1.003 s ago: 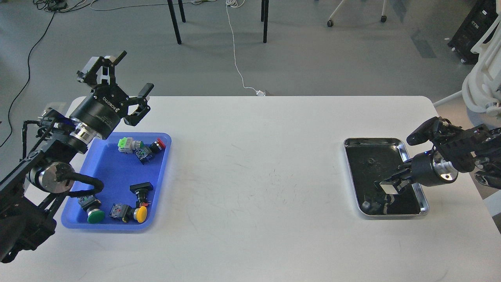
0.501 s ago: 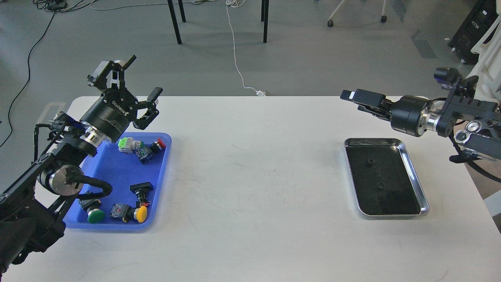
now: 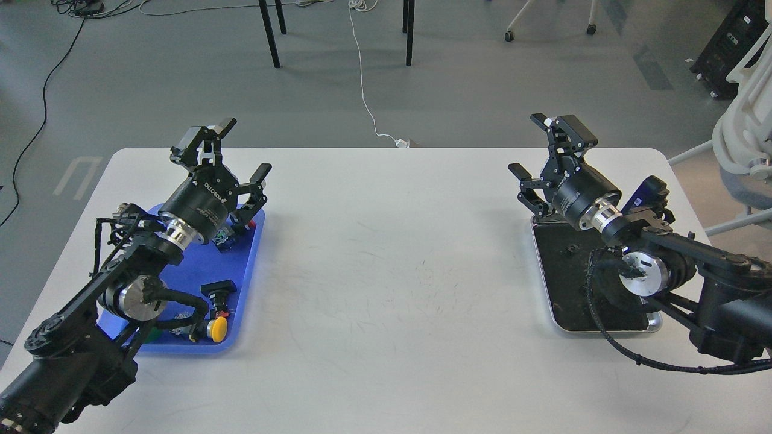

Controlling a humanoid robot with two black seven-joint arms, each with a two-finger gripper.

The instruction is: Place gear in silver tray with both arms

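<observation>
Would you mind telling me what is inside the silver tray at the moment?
The silver tray shows a dark inner surface with one small dark piece near its far end. The right arm covers much of the tray's near and right part, so anything there cannot be seen.

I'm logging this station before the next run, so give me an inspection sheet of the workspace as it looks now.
Surface: white table, scuffed in the middle.
Job's things: silver tray on the right side of the table, two small dark pieces on its black floor; right arm crosses over it.
Clutter: blue tray on the left side, holding push-button parts, one with a yellow cap.
Grippers: left gripper open, raised over the blue tray's far end, empty; right gripper open, raised beyond the silver tray's far edge, empty.
Cables: white cable on the floor; black cable at far left.
Surroundings: grey floor, black table legs, white chair at right.
</observation>
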